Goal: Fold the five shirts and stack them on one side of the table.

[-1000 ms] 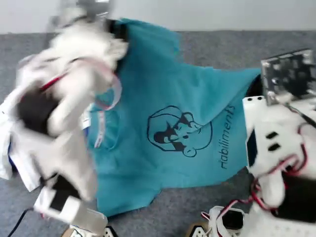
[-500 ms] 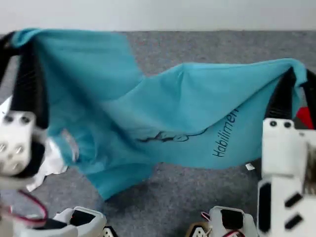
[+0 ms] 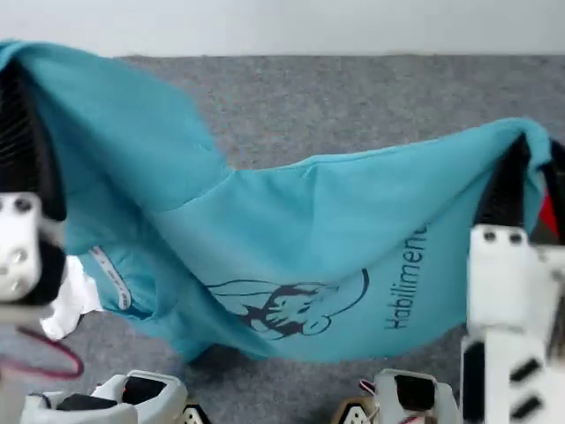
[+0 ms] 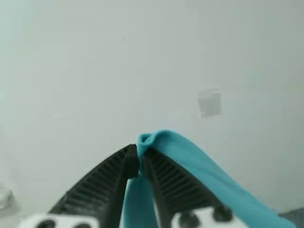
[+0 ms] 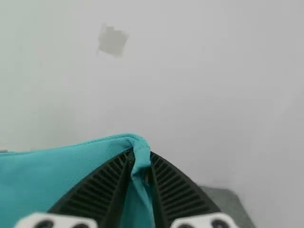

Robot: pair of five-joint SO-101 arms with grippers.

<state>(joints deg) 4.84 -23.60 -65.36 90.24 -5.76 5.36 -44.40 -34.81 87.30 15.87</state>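
Note:
A teal shirt [image 3: 291,256] with a dark printed figure hangs stretched between the two raised arms above the grey table [image 3: 353,97]. My left gripper [image 4: 137,159] is shut on one corner of the teal shirt [image 4: 166,145], high at the left in the high view [image 3: 13,66]. My right gripper [image 5: 140,164] is shut on another corner of the teal shirt [image 5: 71,161], high at the right [image 3: 530,141]. The shirt's lower edge sags toward the front of the table.
White cloth [image 3: 75,300] peeks out under the teal shirt at the left. The arm bases [image 3: 397,397] stand at the front edge. A pale wall [image 4: 142,57] lies beyond the table.
The arms have lifted the teal shirt off the table and spread it wider. Its printed figure has unfolded partly back into view, and the left corner has gone higher and farther left.

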